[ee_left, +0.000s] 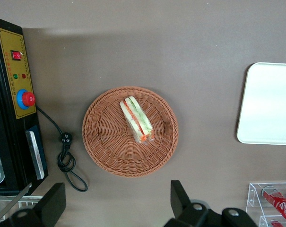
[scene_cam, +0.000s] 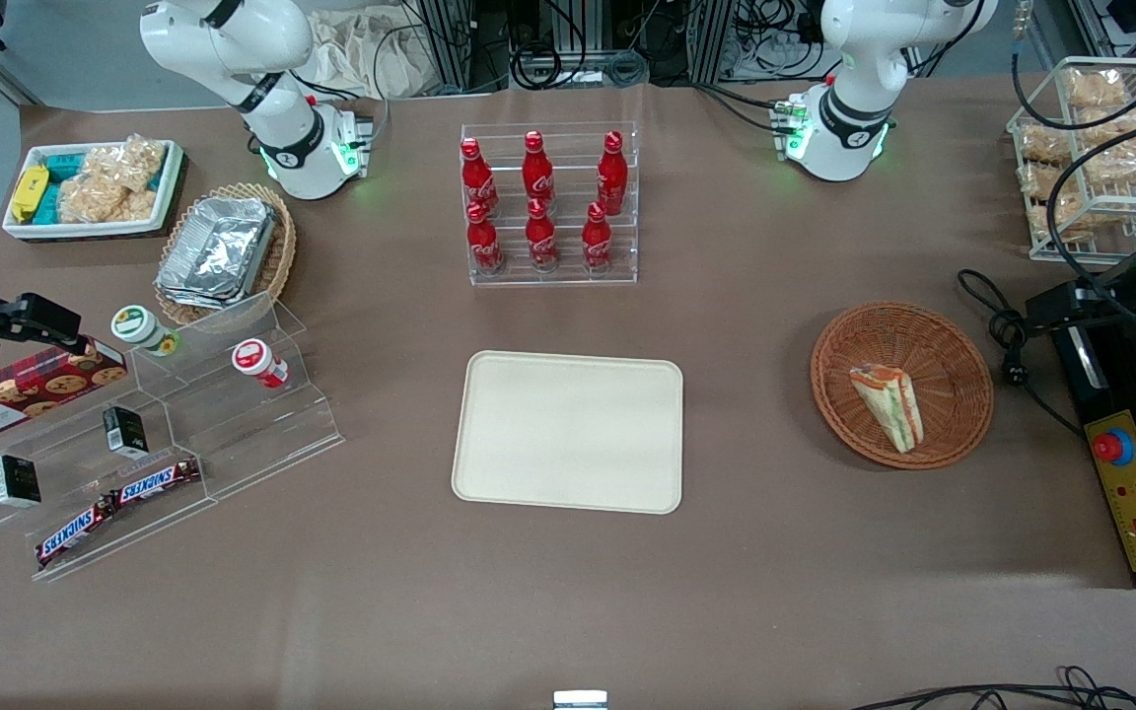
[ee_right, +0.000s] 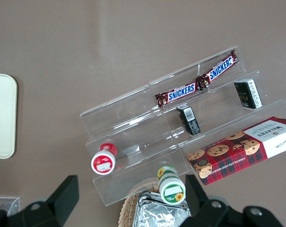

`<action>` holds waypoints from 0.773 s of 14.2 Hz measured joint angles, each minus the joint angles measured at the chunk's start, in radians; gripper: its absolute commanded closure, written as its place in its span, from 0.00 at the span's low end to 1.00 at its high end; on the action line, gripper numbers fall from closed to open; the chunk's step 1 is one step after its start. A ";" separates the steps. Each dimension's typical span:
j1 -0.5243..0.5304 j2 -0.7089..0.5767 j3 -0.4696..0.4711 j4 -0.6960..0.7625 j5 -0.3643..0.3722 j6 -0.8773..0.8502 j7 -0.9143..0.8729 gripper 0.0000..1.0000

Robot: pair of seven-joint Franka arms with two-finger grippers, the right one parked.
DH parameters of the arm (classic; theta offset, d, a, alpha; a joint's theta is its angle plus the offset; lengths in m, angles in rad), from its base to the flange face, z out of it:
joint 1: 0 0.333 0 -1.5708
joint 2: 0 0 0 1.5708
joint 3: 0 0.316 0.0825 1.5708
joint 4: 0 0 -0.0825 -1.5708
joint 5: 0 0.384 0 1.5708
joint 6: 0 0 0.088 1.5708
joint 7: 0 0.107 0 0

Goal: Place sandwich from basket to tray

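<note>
The sandwich point(scene_cam: 888, 406) is a clear-wrapped wedge with green and orange-red layers. It lies in the round reddish-brown basket point(scene_cam: 923, 320) toward the working arm's end of the table. The cream tray point(scene_cam: 568, 429) is flat on the table mid-table, with nothing on it. In the left wrist view the sandwich point(ee_left: 137, 119) lies in the middle of the basket point(ee_left: 109, 151), and the tray point(ee_left: 270, 104) shows partly. My left gripper point(ee_left: 117, 189) is open and holds nothing. It hangs high above the table, just farther from the front camera than the basket's rim.
A black control box with a red button point(scene_cam: 1130, 493) and a coiled cable point(ee_left: 67, 156) lie beside the basket. A clear rack of red bottles point(scene_cam: 548, 202) stands farther back than the tray. A wire rack of snacks point(scene_cam: 1091, 148) and a stepped acrylic shelf point(scene_cam: 164, 434) stand at the table's two ends.
</note>
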 measured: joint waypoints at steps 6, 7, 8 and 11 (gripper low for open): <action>0.000 0.001 0.000 -0.006 0.000 -0.003 -0.008 0.01; 0.000 0.001 0.000 -0.007 0.000 -0.003 -0.008 0.01; 0.000 0.002 0.000 -0.007 0.000 -0.003 -0.008 0.01; 0.000 0.008 0.002 -0.010 0.000 -0.003 -0.010 0.01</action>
